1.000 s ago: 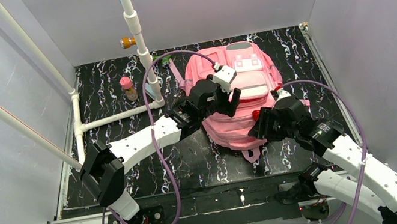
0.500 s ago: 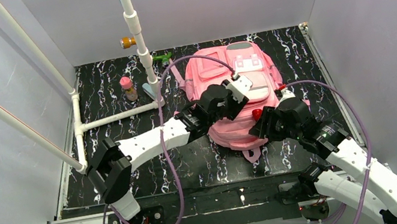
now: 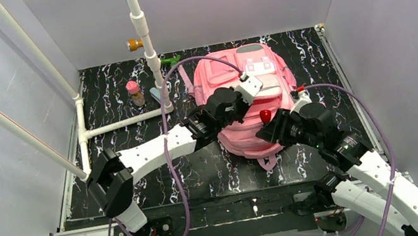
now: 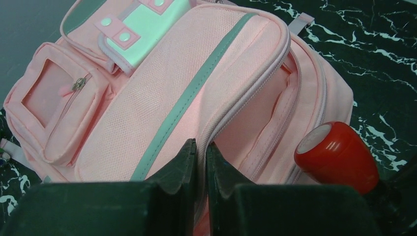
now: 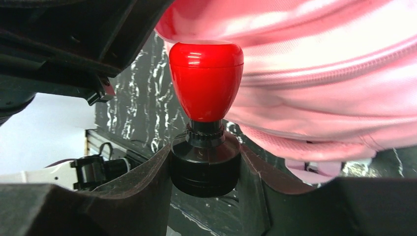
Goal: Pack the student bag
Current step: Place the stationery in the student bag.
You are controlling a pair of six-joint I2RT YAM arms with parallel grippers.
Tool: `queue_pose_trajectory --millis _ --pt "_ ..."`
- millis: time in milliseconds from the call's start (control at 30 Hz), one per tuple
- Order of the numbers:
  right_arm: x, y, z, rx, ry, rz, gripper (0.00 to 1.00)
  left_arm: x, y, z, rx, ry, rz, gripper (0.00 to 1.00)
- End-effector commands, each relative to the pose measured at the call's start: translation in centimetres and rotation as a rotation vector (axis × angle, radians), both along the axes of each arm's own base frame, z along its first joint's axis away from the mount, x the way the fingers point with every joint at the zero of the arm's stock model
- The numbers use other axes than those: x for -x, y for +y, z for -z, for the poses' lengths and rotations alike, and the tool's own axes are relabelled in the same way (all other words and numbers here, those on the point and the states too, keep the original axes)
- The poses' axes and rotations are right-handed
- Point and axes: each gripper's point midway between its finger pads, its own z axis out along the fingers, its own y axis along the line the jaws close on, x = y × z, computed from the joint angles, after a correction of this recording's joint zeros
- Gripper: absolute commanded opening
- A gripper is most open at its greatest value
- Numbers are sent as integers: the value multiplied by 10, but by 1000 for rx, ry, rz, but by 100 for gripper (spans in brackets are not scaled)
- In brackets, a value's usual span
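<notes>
The big pink fabric student bag [image 3: 221,72] lay flat on the black marbled table, past the middle toward the far edge and a bit right of centre. Its long axis ran roughly far edge to near edge, w/ the white patch at the far end and a small pink loop at the near end.

Left claw [image 4: 200,145] was clenched. Its two dark fingers were pinched nearly together on the zip seam of the bag's front pocket, so we judged it was gripping the fabric edge there, prob. to lift or hold the flap.

Right claw [image 5: 205,167] was grasping a glossy red bulb-shaped knob on a round black base [image 5: 205,78], base between the jaws and red end pointing at the bag. In the left wrist view this red knob [image 4: 337,155] sat just beside the bag's right flank, right of the left claw and near the open-looking seam line. We couldn't tell if it touched the fabric.

The relation that mattered: the bag lay directly ahead of the right claw, toward the far edge, and the left claw held the seam just left of the knob. So the right arm was nearer for the insert. We judged it needed a gap at the zip first, and whether the pocket was actually unzipped wasn't clear.
</notes>
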Motion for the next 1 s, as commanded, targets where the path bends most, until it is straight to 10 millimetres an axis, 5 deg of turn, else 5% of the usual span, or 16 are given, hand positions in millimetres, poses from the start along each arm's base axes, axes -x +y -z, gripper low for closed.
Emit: queue_pose_trajectory --millis 0,400,467,633,767,967 --pt "-13 18 -41 -118 -110 -32 1 8 13 -84 282 -42 -38 0" --pt "-51 33 -50 -372 -54 101 4 24 15 -108 420 14 -8 0" --pt "-60 27 -50 -433 -46 165 30 25 16 -109 431 23 -8 0" --pt "-73 25 -44 -646 -32 192 59 25 17 -109 438 31 -7 0" --pt "-74 27 -44 -577 -89 127 95 25 18 -108 442 39 -6 0" --pt "-71 17 -66 -387 -245 75 98 23 20 -106 448 54 -9 0"
